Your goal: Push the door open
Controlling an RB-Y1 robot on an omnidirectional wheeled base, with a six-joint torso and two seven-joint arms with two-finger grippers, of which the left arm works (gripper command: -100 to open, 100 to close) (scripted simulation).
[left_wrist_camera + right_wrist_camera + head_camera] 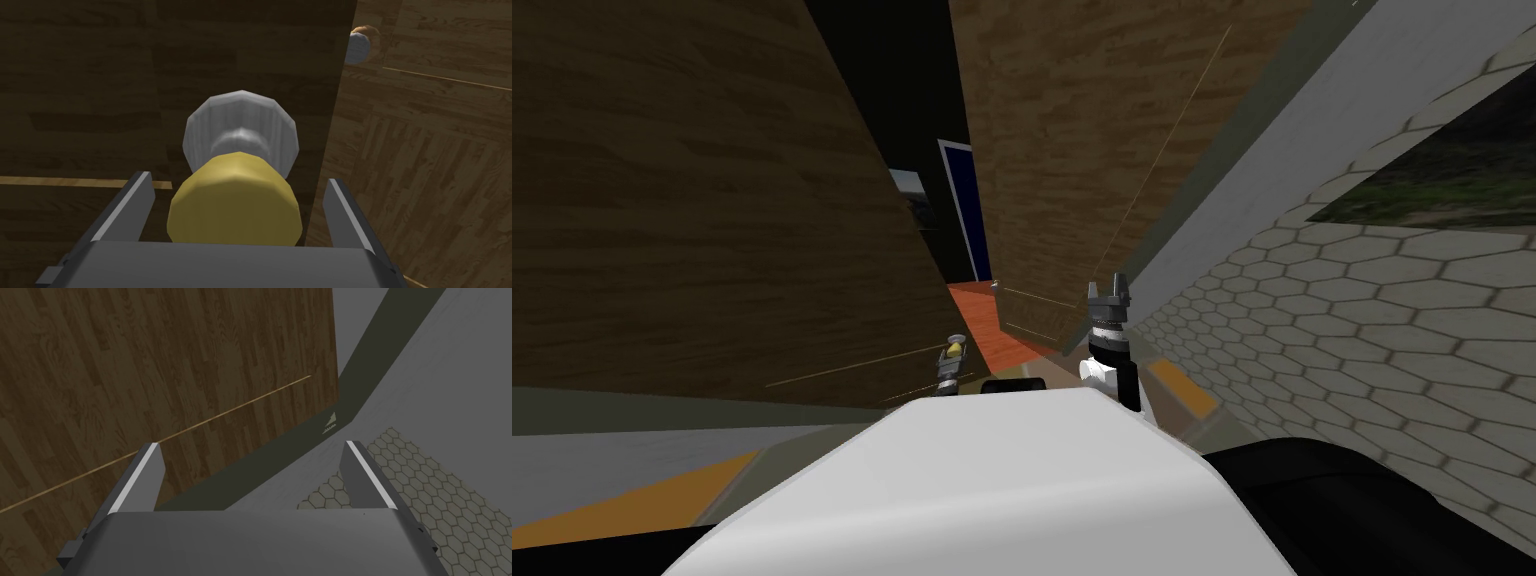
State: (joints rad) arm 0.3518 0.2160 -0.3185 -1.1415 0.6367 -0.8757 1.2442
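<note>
The left arm reaches low and forward, its left gripper [239, 179] pointing straight at the face of the dark wooden door [90, 100] on the robot's left. The gripper is released: its two fingers [135, 200] stand spread, one on each side of the yellow door knob [235, 215], with a narrow gap between each finger and the knob, so nothing is clasped. The knob sits between the fingers, close to the gripper's body, and a grey collar [240, 120] joins it to the door just beyond the fingertips. The knob lies near the door's free edge, and a thin pale line [60, 181] runs across the wood at about the height of the fingertips. Past that edge stands a second wooden door [440, 150] with a small grey-and-brown knob [361, 44] of its own. In the head view a narrow gap shows between the two doors, with an orange floor [992, 325], a blue panel [964, 210] and a black area [912, 100] beyond. The right arm is raised beside the chest, forearm upright, and the right gripper [1109, 290] points up towards the second door. It too is released, fingers apart and holding nothing; ahead of them are the wood, a grey wall [425, 388] and a wall of hexagon tiles [425, 488].
</note>
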